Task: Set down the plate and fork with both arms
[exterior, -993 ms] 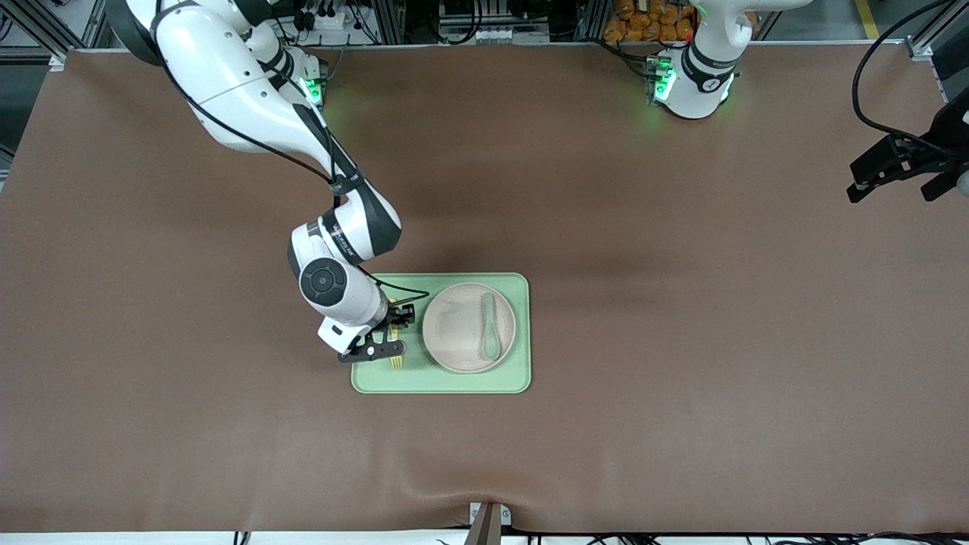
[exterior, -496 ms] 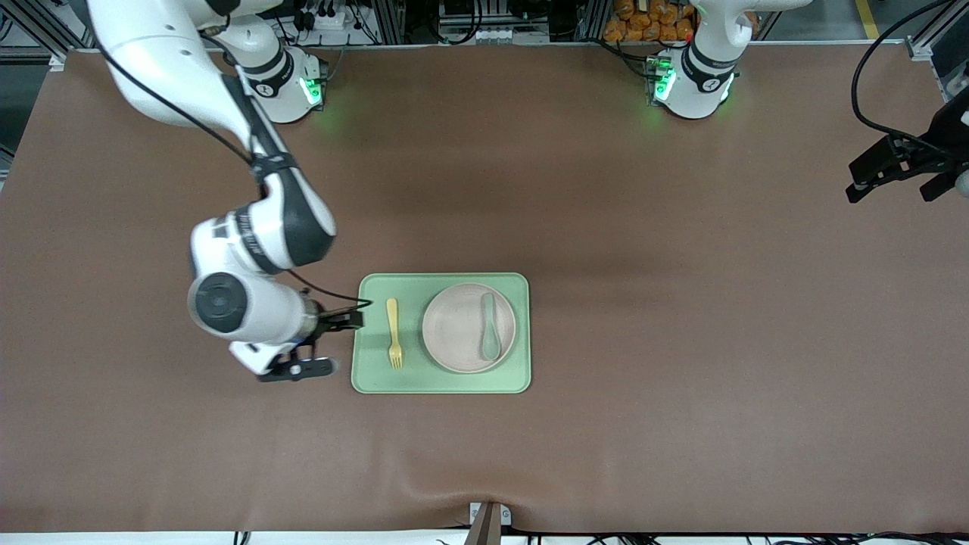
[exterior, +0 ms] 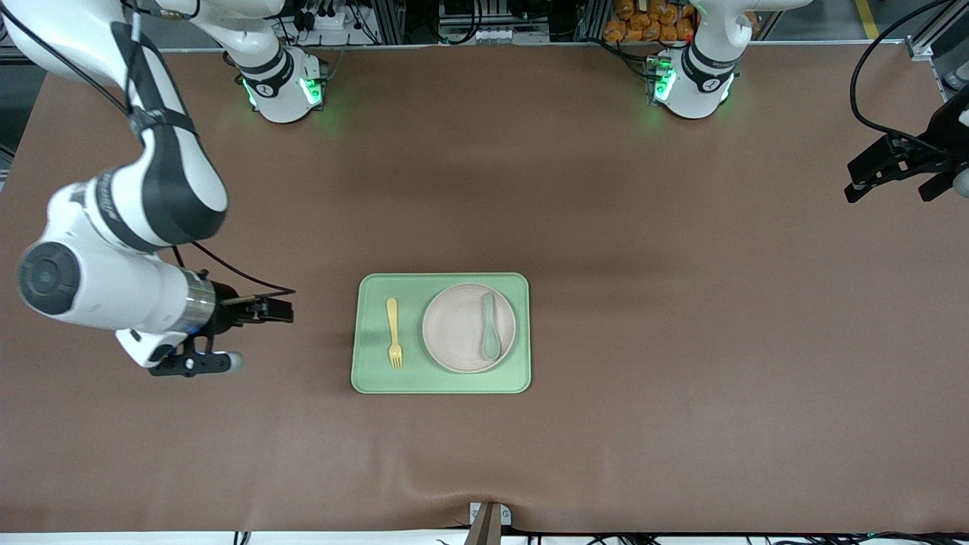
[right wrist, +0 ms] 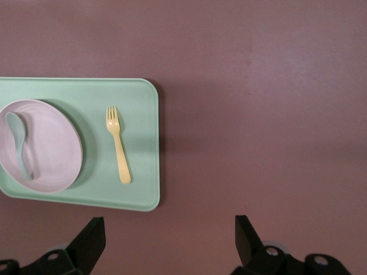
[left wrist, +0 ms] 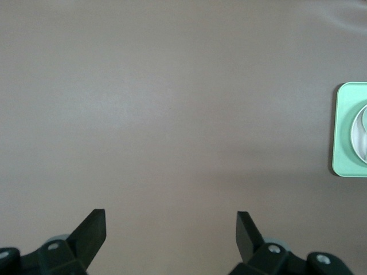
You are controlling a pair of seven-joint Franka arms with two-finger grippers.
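The pale beige-pink plate [exterior: 468, 328] sits flat on a green tray [exterior: 441, 382], a grey-green spoon [exterior: 490, 326] in it. The small yellow fork [exterior: 394, 332] lies just beside it on the tray, toward the right arm's end, tines pointing toward the front camera.

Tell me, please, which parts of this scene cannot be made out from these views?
- Left wrist view: the plate and tray are cut off by the picture's edge; the fork is out of frame.
- Front view: the left pincer sits at the picture's edge, its arm cut off.
- Right wrist view: only the fingertips of the open right pincer show.
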